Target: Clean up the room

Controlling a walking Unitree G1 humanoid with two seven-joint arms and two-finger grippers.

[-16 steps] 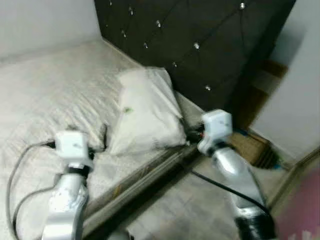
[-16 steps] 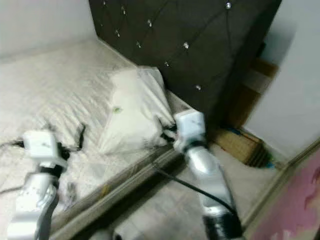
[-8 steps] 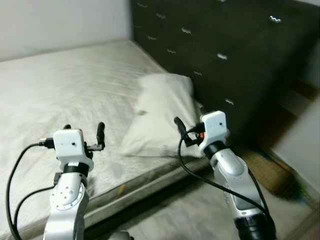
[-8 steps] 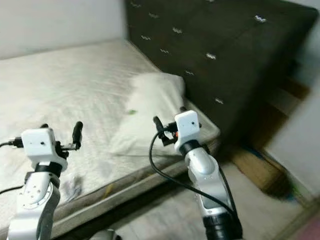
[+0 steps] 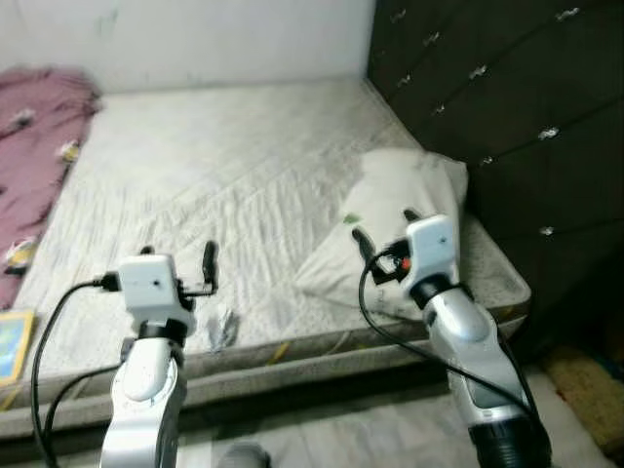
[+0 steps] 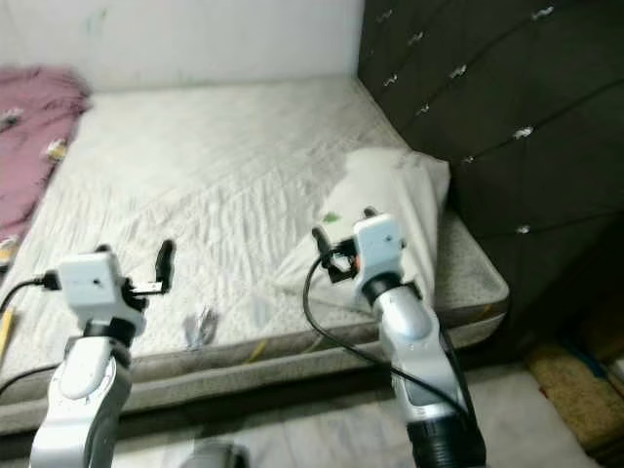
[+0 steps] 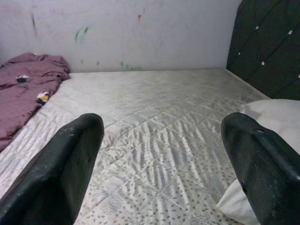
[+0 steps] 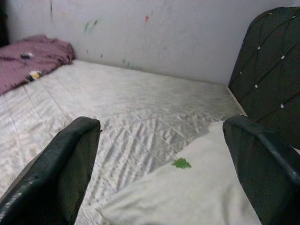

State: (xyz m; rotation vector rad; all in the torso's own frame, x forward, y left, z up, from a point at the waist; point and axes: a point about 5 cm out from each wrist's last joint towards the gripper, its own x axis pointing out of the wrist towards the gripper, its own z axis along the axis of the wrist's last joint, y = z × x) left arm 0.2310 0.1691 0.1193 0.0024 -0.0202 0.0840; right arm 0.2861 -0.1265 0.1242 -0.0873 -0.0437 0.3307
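A bare quilted mattress (image 5: 244, 185) with a stitched diamond pattern lies against a dark tufted headboard (image 5: 507, 107) studded with shiny buttons. A soft, rumpled white pillow (image 5: 400, 229) sits at the head end, a small green mark on it. A crumpled maroon blanket (image 5: 34, 146) is heaped at the far side beside a scuffed pale wall. The left end effector (image 5: 178, 261) and right end effector (image 5: 383, 230) both hover over the near mattress edge, fingers spread wide, holding nothing

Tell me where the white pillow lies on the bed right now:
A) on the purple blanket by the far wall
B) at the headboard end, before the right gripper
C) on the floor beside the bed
B: the white pillow lies on the mattress against the dark headboard, just beyond the right gripper.
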